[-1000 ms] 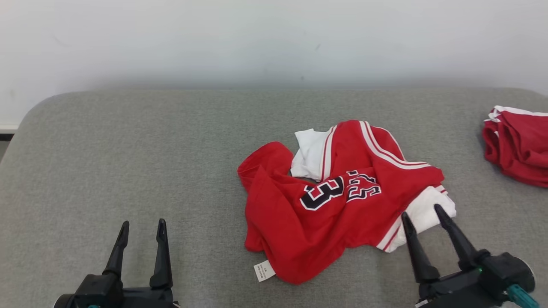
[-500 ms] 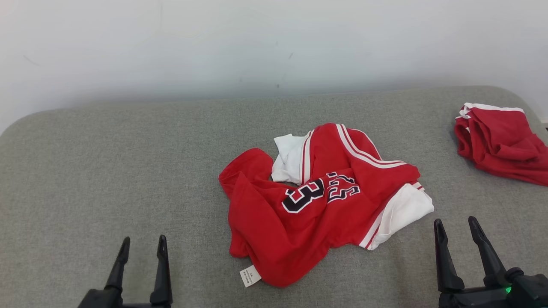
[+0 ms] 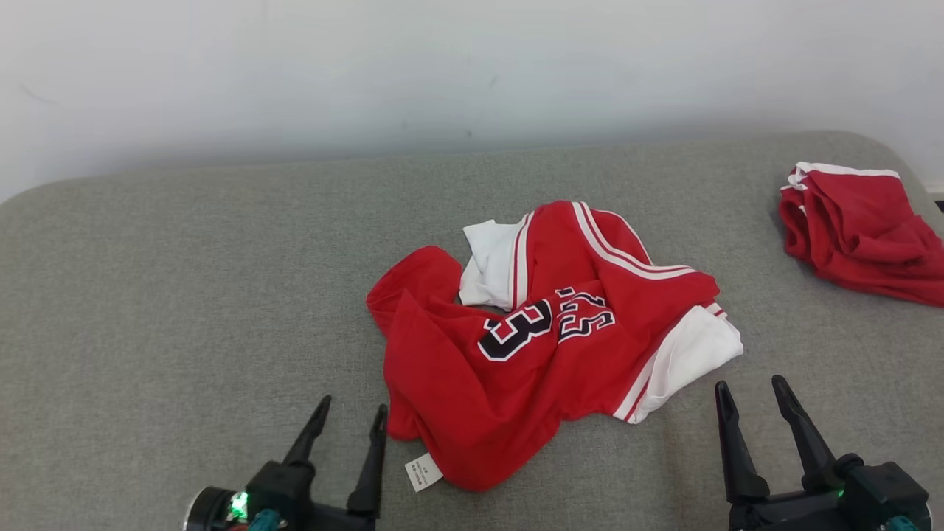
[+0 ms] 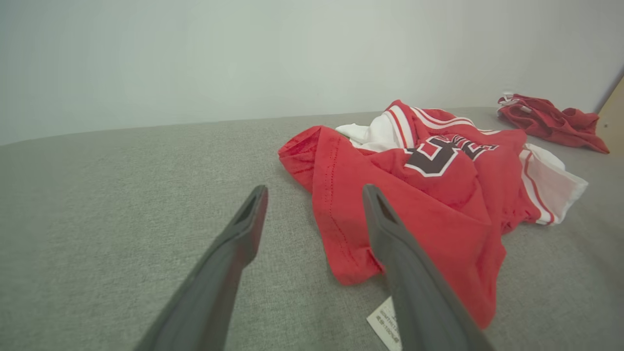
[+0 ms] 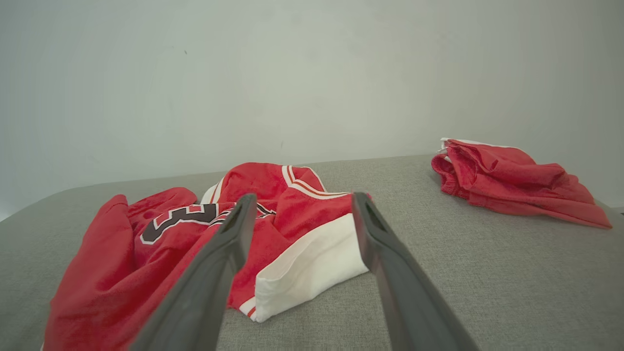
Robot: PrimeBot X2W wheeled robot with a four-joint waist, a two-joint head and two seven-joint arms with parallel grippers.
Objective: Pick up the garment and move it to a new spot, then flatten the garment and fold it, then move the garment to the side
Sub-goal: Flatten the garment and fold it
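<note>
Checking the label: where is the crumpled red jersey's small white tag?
Head view: the small white tag lies at the red jersey's near hem, just right of the left gripper.

**Soft even light, sharp centre, blurry near lens**

Bright, diffuse light in all 3 views, no hard glare. Shadows weak: thin dark rim under the garment (image 3: 546, 346) on the grey fabric surface (image 3: 184, 295), plus a soft grey band where it meets the white wall (image 3: 442, 66). Head view crisp, weave visible. Wrist views wide-angle: surface's far edge bows, finger bases of left gripper (image 4: 314, 190) & right gripper (image 5: 303, 196) blur near the lens, wall dims twd the corners
</note>
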